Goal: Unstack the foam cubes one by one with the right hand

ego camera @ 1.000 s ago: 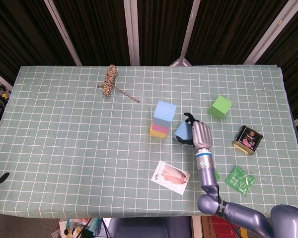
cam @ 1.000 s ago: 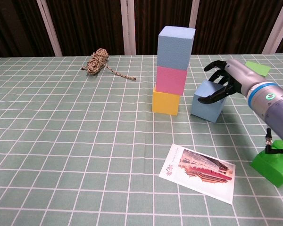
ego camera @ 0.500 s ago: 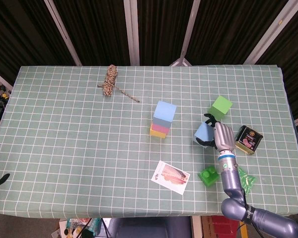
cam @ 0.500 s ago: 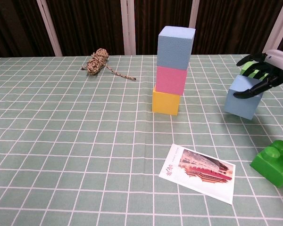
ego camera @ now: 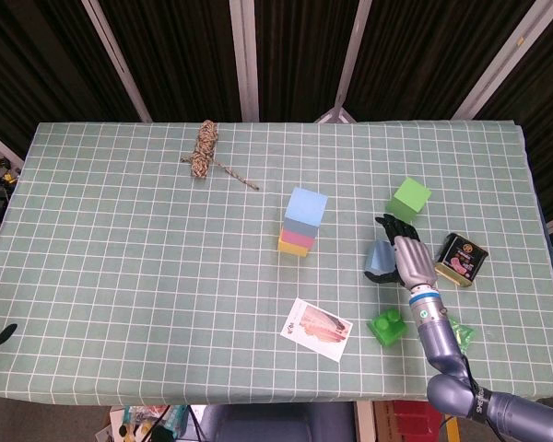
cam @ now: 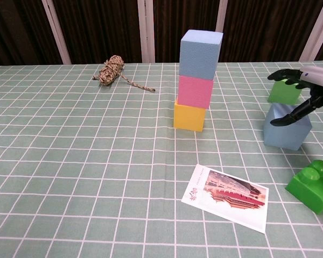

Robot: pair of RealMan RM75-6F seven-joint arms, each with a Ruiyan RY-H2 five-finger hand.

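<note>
A pale blue foam cube [cam: 287, 127] is sitting on the green checked bench [ego camera: 138, 239] at the right of the frame, with the robot's right hand [ego camera: 409, 258] draped over its top and far side, dark fingers [cam: 288, 116] spread and touching the foam. The hand has opened and is releasing the cube, not gripping it. To the left, well apart, a stack of three foam cubes [cam: 198, 80] is standing upright: blue on pink on yellow.

With the cube set down, the judgement is that the fingers should be lifting straight up and clear so the light foam is not dragged, then travelling back to the stack high enough to miss its top cube.

The chest view is showing the stack's three colours and the cube's base flat on the cloth; the head view is showing only the top blue face and slivers below. The head view alone is revealing a dark printed tin [ego camera: 459, 259] just right of the hand. The left hand is appearing only at the left edge of the head view.
</note>
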